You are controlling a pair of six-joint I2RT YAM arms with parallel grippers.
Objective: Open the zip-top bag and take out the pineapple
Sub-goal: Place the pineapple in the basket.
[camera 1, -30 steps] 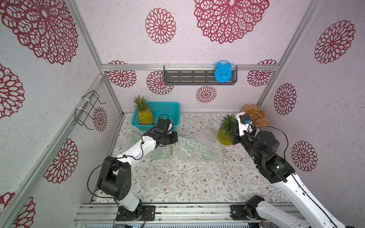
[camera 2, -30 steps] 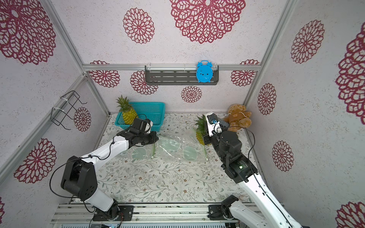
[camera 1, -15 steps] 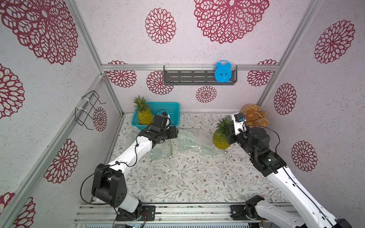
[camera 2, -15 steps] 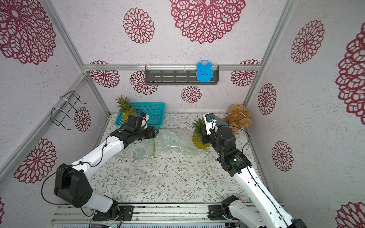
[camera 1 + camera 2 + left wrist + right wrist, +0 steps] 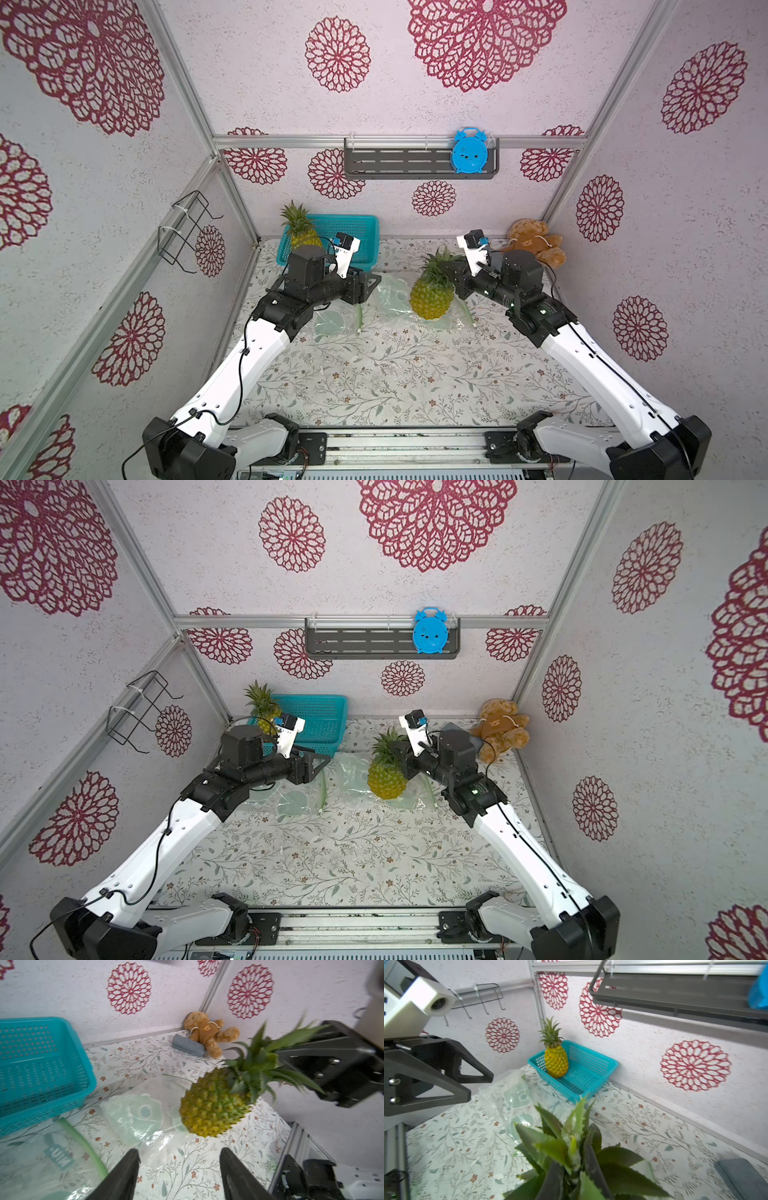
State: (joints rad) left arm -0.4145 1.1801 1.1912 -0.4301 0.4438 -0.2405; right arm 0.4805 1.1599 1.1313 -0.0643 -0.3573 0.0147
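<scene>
Near edge of tabletop (image 5: pixel 395 382): bare cloth, just the arm bases. Further in, toward the left edge, the L fingers (image 5: pixel 372 282) are now spread and lifted off the zip-top bag (image 5: pixel 141 1113). A sec ago they were pinched on its left end, so the hold-down is released. The bag lies slack and crumpled across the middle, clear plastic w/ green strips; looks empty, though I can't tell how wide the mouth gapes. Just beyond, nearer the right edge, the R fingers (image 5: pixel 456 279) are pinching the leafy crown of the pineapple (image 5: pixel 431 297), which hangs over the bag's right end, apparently free of the plastic. A sec ago it hung higher, at that end. So extraction looks done; prob. only set-down is left. Fruit: yellow-green knobbly skin, stiff spiky leaves, tilted w/ crown toward the far right corner. Heavy body under a thin grip, so it may swing. Far left corner: teal basket (image 5: pixel 357 232) w/ a 2nd pineapple (image 5: pixel 302 237) upright in it. Far right corner: teddy (image 5: pixel 534 245).
</scene>
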